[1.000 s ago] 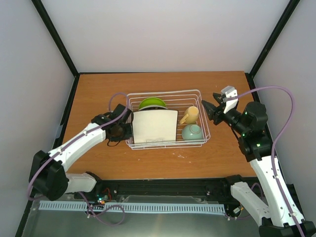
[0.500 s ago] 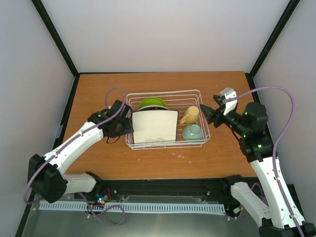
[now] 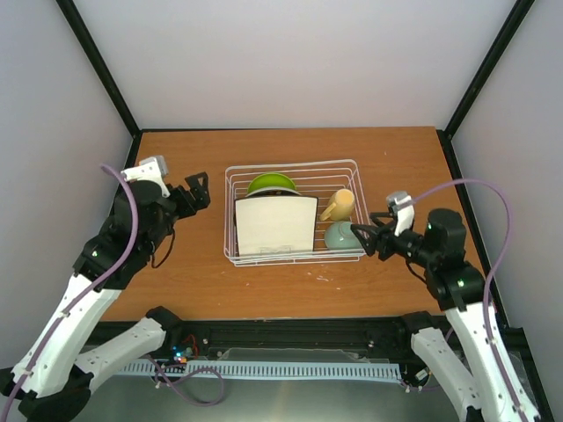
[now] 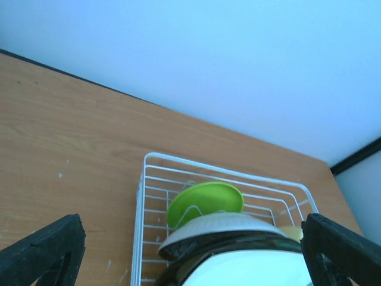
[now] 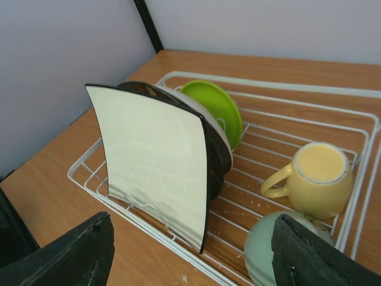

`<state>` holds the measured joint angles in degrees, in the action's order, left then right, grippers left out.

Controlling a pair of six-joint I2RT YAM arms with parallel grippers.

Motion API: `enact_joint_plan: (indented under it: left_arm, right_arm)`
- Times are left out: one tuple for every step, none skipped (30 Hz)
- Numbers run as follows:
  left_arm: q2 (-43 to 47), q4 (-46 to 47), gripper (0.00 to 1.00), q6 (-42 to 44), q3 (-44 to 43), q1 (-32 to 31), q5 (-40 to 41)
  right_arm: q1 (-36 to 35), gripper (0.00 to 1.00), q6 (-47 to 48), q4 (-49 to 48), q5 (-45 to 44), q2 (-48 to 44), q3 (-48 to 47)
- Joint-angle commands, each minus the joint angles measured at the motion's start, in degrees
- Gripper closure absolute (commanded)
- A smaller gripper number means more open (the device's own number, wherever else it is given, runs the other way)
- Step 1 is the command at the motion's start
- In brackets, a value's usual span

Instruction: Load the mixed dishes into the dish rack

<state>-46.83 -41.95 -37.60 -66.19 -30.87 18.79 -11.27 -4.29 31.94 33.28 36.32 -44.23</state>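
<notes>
The dish rack [image 3: 290,163] sits mid-table and holds one white square plate [image 3: 275,224] on edge at the front, one cream dark-rimmed plate [image 4: 220,224] behind it and one lime-green plate [image 3: 270,185] at the rear. One yellow mug [image 3: 341,204] and one mint-green bowl [image 3: 339,236] fill its right end. The left gripper [image 3: 197,189], spread wide and empty, hangs apart to the rack's left. The right gripper [image 3: 361,239], also wide and empty, is well above the bowl and to its right.
</notes>
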Motion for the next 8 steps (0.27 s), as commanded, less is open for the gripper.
enact_joint_plan:
  left_arm:
    - [-1.8,1.5,0.00,5.2,-0.7,-0.1,5.0]
    - [-2.3,1.3,0.00,5.7,-0.9,-0.1,5.1]
    - [-2.7,1.2,0.00,6.2,-1.0,-0.1,5.2]
    - [-3.0,1.2,0.00,6.3,-0.9,-0.1,5.2]
    - [-3.1,1.6,0.00,6.3,-0.7,-0.1,5.2]
    - [-3.2,2.3,0.00,6.4,-0.4,-0.1,5.0]
    - [-3.0,3.4,0.00,6.8,0.2,-0.1,4.7]
    - [-2.9,4.8,0.00,7.5,0.7,-0.1,4.4]
  right_arm:
    - [0.2,0.28,-4.7,-1.5,-6.1,-8.7,2.0]
    - [0.2,0.28,-4.8,-1.5,-7.6,-9.8,2.0]
    - [0.2,0.28,-4.9,-1.1,-9.1,-10.4,1.8]
    - [0.2,0.28,-4.8,-0.3,-10.0,-10.7,1.5]
    - [0.2,0.28,-4.6,0.3,-11.0,-10.7,1.2]
    - [0.2,0.27,-4.6,1.1,-12.1,-10.5,0.7]
    - [0.2,0.23,-4.6,1.8,-13.0,-10.5,0.3]
    - [0.2,0.17,-4.6,2.2,-14.0,-10.7,-0.1]
